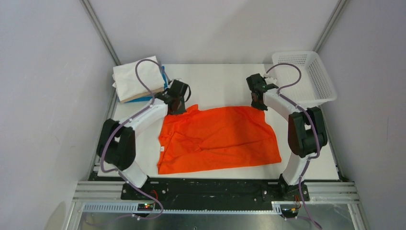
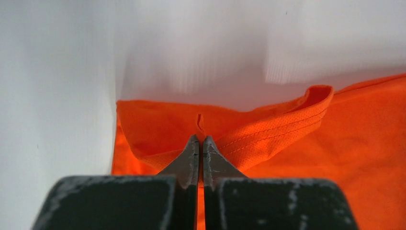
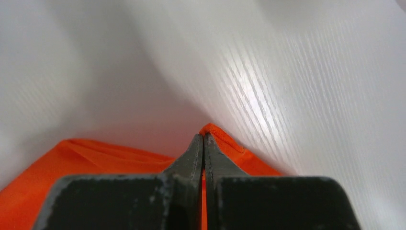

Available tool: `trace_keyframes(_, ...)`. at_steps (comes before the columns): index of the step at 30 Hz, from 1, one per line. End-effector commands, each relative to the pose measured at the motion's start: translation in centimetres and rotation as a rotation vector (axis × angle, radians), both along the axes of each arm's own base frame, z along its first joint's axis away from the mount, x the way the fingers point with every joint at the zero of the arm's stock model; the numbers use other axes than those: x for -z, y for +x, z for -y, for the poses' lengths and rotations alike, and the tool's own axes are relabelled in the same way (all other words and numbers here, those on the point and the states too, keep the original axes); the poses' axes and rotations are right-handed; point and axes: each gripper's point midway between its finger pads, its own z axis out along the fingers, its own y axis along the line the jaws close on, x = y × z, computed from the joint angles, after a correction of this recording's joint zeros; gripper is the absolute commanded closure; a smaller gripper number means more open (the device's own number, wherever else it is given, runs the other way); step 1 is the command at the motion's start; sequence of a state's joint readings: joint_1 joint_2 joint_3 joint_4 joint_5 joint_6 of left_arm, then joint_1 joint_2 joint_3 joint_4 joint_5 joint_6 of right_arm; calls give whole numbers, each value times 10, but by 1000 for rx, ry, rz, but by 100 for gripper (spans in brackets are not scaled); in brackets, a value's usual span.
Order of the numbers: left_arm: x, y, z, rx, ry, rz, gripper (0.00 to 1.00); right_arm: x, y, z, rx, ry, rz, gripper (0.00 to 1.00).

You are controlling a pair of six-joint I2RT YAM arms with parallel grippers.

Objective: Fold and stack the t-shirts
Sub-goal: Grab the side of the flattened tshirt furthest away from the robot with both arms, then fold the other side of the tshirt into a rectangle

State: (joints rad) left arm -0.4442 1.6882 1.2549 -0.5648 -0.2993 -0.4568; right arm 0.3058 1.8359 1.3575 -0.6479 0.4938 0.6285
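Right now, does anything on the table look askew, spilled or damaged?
Nothing spilled or damaged. The orange t-shirt lies rumpled and slanted, its far corners pinched by the left tool and right tool. The folded pile sits crooked, a blue layer poking out.

- Setting: a robotics lab test cell.
- Plain pale grey panel walls [image 1: 43, 96] are enclosing a flat white tabletop [image 1: 220, 81].
- Silver aluminium extrusion rails [image 1: 344, 191] are framing the near edge.
- Two white-and-black jointed robot arms [image 1: 143, 117] are standing bolted to a black base plate [image 1: 215, 189], trailing thin purple cables [image 1: 149, 59].
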Motion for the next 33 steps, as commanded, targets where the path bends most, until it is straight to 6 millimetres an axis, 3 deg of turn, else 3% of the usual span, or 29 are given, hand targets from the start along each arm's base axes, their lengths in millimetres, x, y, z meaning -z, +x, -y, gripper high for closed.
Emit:
trace_keyframes(1, -25, -20, -11, -83, -11, 114, 100, -22, -21, 7, 29, -37, 46, 100)
trace_keyframes(2, -17, -30, -13, -87, -9, 100, 100, -24, -24, 7, 29, -40, 49, 100)
trace_keyframes(9, -17, -73, -4, -59, -38, 139, 100, -28, -57, 9, -2, -26, 66, 100)
trace_keyframes(17, -10, -112, -15, -81, -96, 165, 100, -31, -80, 11, -63, -5, 88, 100)
trace_keyframes(23, -5, -132, -22, -72, -131, 177, 100, -31, -88, 23, -79, -56, 87, 100)
trace_keyframes(33, -1, -149, -22, -52, -193, 184, 100, -35, -93, 16, -185, -96, 99, 98)
